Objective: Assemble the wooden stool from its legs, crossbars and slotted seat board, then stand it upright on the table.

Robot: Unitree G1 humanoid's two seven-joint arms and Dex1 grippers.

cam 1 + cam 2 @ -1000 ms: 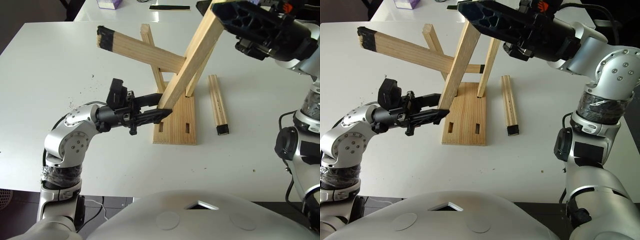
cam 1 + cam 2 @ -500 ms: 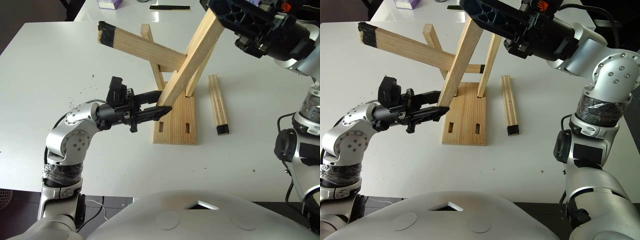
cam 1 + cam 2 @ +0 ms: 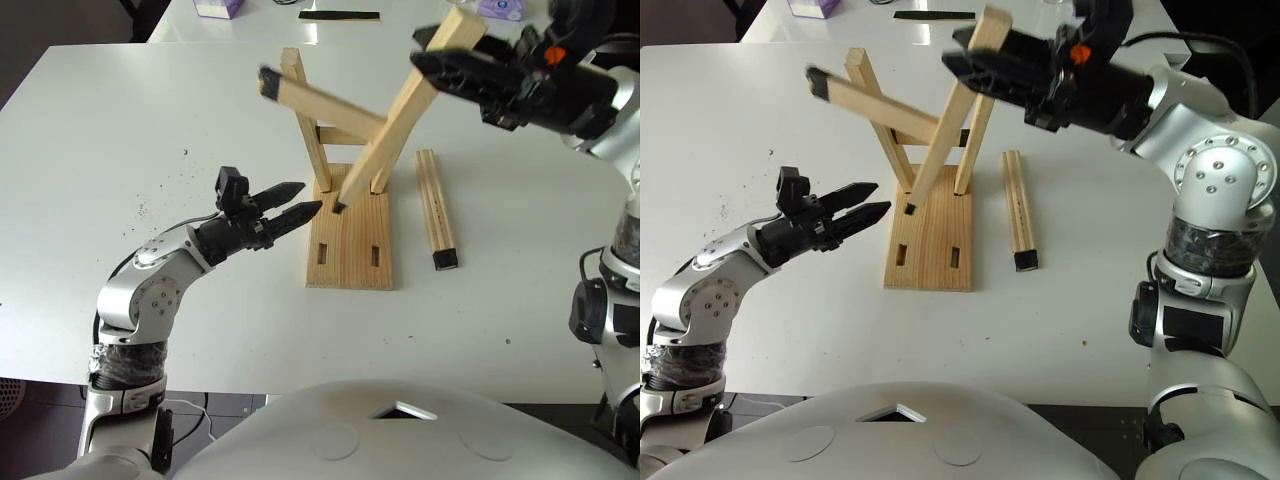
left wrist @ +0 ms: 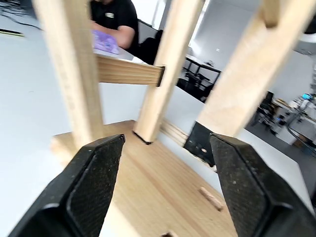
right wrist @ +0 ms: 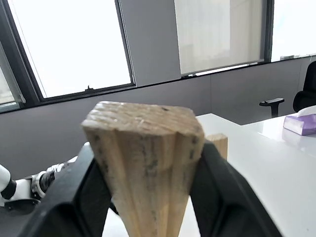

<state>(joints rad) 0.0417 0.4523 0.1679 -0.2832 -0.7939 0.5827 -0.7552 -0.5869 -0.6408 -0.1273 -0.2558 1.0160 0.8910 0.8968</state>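
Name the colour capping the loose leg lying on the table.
Black end cap, clearest in the left eye view.

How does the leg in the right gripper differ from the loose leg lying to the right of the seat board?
The held leg is tilted steeply in the air, clamped near its top by the right gripper; the loose leg lies flat on the table. The held leg is joined to another slanting piece; the loose leg is alone. Both are pale wood with a black-tipped end.
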